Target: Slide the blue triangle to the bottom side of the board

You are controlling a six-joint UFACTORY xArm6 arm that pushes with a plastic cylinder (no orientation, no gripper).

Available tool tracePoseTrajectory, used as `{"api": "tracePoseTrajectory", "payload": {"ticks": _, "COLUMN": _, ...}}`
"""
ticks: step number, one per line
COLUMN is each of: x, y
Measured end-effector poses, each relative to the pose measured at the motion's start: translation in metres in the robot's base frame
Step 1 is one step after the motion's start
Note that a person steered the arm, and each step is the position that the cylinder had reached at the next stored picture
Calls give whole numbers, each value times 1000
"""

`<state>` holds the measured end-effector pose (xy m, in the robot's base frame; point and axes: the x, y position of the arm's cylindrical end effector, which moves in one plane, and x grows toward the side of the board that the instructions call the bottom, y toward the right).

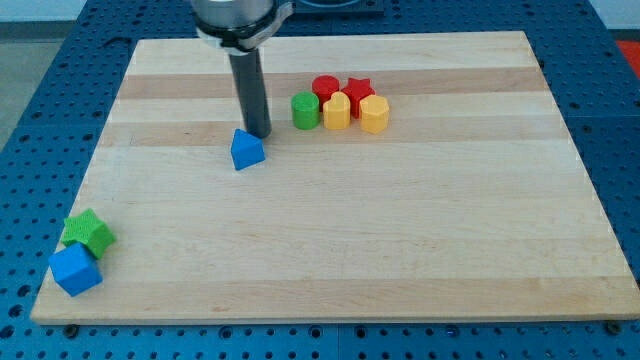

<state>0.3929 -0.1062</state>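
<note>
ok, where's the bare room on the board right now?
The whole view's right and bottom middle of the board is free, below the blue triangle. Crowded: the top-centre cluster of green cylinder, red cylinder, red star and two yellow blocks. Green star and blue cube fill the bottom-left corner. My tip sits just behind the triangle.
</note>
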Motion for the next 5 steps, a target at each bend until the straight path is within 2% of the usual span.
{"api": "tracePoseTrajectory", "payload": {"ticks": 2, "x": 103, "y": -15}}
{"api": "tracePoseTrajectory", "payload": {"ticks": 3, "x": 125, "y": -16}}
{"api": "tracePoseTrajectory", "payload": {"ticks": 5, "x": 113, "y": -16}}
